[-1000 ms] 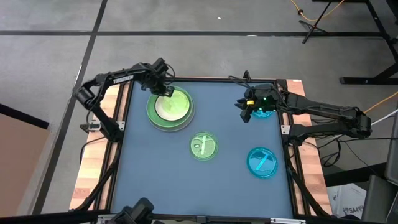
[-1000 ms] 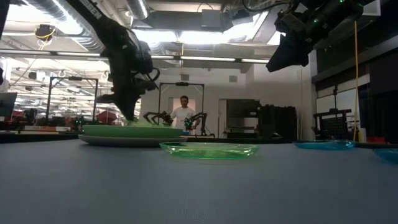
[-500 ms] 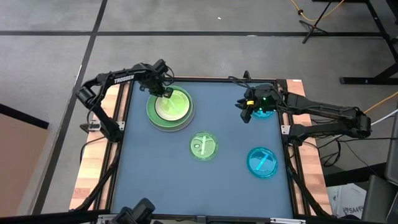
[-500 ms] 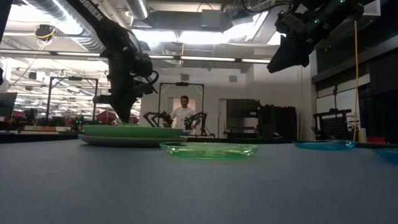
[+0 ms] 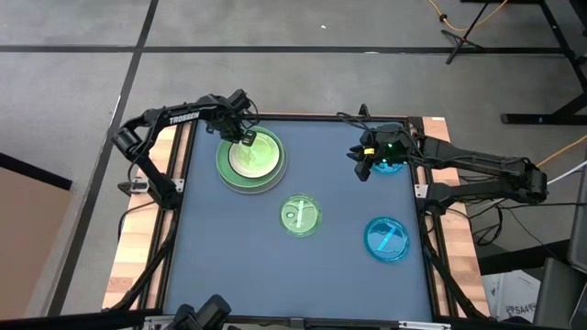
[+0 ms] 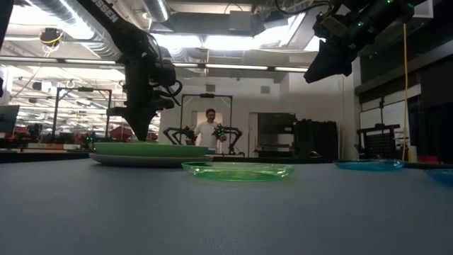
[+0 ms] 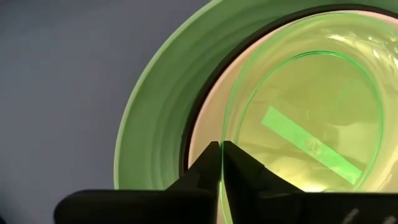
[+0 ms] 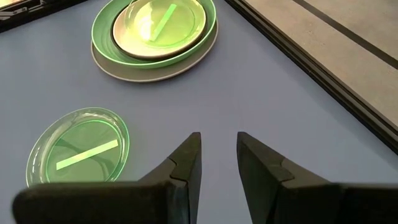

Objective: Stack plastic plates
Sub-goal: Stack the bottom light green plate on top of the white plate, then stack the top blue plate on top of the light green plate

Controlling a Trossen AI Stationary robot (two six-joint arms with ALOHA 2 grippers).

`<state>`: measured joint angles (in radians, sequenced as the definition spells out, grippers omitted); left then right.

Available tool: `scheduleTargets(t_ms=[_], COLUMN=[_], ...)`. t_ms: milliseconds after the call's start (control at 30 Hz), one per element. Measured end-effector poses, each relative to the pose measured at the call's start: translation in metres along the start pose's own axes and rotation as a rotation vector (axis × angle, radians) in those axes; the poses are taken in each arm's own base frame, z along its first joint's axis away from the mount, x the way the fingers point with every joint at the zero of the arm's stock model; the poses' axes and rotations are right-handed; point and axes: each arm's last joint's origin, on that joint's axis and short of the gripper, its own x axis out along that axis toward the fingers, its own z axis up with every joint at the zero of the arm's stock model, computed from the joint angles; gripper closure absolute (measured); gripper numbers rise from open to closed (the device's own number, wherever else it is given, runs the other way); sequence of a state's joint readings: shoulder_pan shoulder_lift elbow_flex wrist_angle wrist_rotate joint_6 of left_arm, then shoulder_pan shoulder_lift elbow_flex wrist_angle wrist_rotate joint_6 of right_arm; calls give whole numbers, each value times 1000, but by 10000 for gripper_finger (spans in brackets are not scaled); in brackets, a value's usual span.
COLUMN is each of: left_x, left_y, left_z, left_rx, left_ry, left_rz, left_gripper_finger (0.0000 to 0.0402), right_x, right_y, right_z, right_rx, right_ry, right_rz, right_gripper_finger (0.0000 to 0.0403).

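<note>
At the table's far left stands a stack of plastic plates: a large grey plate at the bottom, then a light green plate, a black one and a white one. A small translucent green plate lies on top. My left gripper points down at the stack's far edge, shut on that top plate's rim. Another small green plate lies flat mid-table, and a cyan plate lies near right. My right gripper hangs open, high over the far right, beside a second cyan plate. My left gripper pinches the rim of the small translucent green plate between its two fingers, one inside the rim and one outside, at the plate's far edge. The fingers come from above, pointing down. The plate rests on the white plate of the stack.
The table's raised frame and wooden side strips border the blue mat. Bare mat lies along the near edge and between the plates. In the low view a person stands far off in the room behind the table.
My left gripper has tipped more upright over the stack's far edge, its fingertips swinging slightly toward the table's left. The pale green edge that stood up beside its fingers a second ago in the low view has sunk level with the stack.
</note>
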<state>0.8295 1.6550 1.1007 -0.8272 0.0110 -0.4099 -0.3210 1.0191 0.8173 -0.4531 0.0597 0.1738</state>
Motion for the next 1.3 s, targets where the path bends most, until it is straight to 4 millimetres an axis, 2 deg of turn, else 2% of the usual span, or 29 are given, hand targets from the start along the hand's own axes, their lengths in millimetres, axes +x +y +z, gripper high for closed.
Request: scheduleTargets(t_ms=[333,700,933,1133,1300], left_x=[0,-2,-24,-44,-51], left_y=[0,-1,-10,-35,-80], left_z=[0,-1,-8,-22,-38], left_rx=[-1,4,67,140,252], left_ry=[-1,-4,-78,-174,-278], left_rz=[0,-7,-47,-123,-242], left_gripper_finger=[324,318,318,318,318], right_x=[0,0,0,0,0], right_y=[0,0,0,-1,-3], right_z=[0,0,0,0,1], right_rx=[0,0,0,7,33], right_ry=[0,0,-1,-9,-19], right_rz=[0,0,0,-39,-85], right_gripper_finger=[311,311,310,310,310])
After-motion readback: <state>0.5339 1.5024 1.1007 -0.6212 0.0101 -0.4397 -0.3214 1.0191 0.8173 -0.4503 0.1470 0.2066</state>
